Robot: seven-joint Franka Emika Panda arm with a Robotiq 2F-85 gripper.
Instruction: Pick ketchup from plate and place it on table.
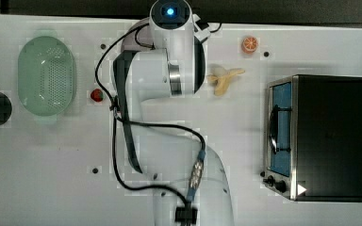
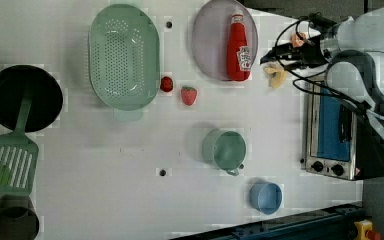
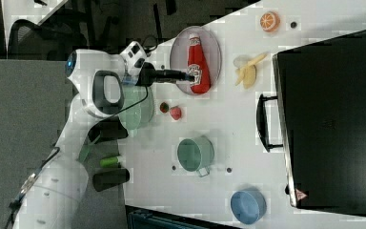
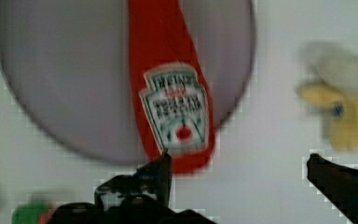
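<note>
Ketchup point(image 2: 239, 47) is seen lying flat on the pale mauve-grey plate point(image 2: 211, 40), its white cap toward the plate's far rim and its base overhanging the rim nearest the hand point(image 4: 237, 163). The hand is held wide open, with nothing gripped between its two dark fingers point(image 4: 156, 175). In the wrist view, the bottle's labelled lower end is seen just ahead of one fingertip, while the other fingertip is spread well to the side over bare white surface point(image 2: 130, 150). Whether the bottle is touched by the near fingertip cannot be told.

In the right view, the hand point(image 3: 189, 75) is seen stretched out level from the white arm point(image 3: 95, 90), its tip overlapping the bottle's label. In the left view, the hand point(image 2: 270, 56) is seen just beside the bottle's base.

A peeled banana point(image 4: 342, 107) is found beside the hand, on the side away from the plate. An orange half point(image 3: 269, 21) lies beyond the banana. Two strawberries point(image 2: 189, 95) and a mint-green colander point(image 2: 124, 55) are placed past the plate on the other side of the hand. A toaster oven point(image 2: 330, 132), a green cup point(image 2: 225, 149) and a blue bowl point(image 2: 266, 196) are set well apart from the hand.
</note>
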